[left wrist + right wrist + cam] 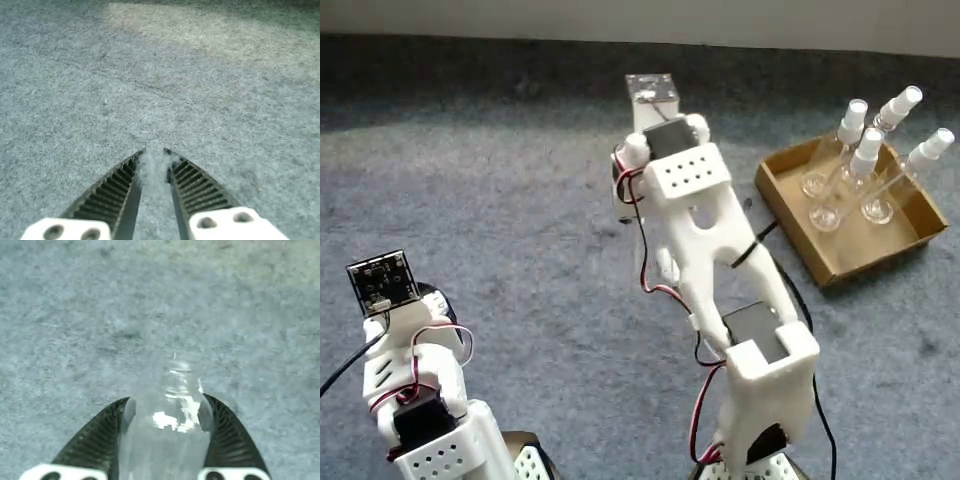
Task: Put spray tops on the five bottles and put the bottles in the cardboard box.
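4 bottles (850, 165) fitted with white spray tops (868, 140) are stood leaning in the cardboard box (790, 230), at the far right of the grey carpet (200, 75). The 5th bottle (167, 430), clear and with a bare threaded neck, is clamped about its body by the right gripper (166, 399), its neck pointing away from the wrist over the carpet. The left gripper (154, 150) is held low over bare carpet, its jaws drawn to a narrow slit with nothing between them.

Capping of this last bottle is judged to be the step in hand. The bottle should be kept firmly clamped and steady, with the neck left clear of the jaws. The left jaws would have to be widened before a top is taken, and the top should be lined up squarely with the mouth before it is pressed or twisted.

The bottle's base is cut off at the frame edge, and whether it touches the carpet cannot be told. In the high view both sets of jaws are covered by the arms themselves. The whereabouts of the 5th top cannot be told.
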Robot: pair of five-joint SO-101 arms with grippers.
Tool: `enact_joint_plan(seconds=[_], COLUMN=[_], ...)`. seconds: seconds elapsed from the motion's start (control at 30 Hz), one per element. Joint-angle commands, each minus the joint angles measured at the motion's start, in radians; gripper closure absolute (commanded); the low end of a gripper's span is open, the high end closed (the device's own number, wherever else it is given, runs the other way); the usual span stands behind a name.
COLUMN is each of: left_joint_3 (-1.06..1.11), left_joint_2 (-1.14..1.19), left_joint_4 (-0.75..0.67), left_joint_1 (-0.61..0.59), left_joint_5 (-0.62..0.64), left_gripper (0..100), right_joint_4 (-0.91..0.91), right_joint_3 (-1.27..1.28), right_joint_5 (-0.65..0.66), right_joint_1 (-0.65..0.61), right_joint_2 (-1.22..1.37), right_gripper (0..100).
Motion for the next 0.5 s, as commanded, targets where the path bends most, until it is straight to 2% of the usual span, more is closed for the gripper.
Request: enact_joint_plan(seconds=[0.0, 0.27, 0.47], left_joint_3=[-0.007, -0.007, -0.007], left_joint_2=[-0.010, -0.010, -0.010], left_joint_4=[-0.017, -0.015, -0.015], left_joint_1=[0.022, 0.022, 0.022], left_joint_5=[-0.009, -0.009, -0.009], left_gripper=[99, 99, 99], right_joint_4=[0.045, 0.079, 0.071], right_joint_3=[-0.053, -0.041, 0.084], right_joint_5=[0.086, 0.419, 0.582], right_joint_1=[0.088, 0.251, 0.361], right_joint_2=[-0.081, -0.079, -0.077], right_gripper=[91.4, 91.4, 91.4])
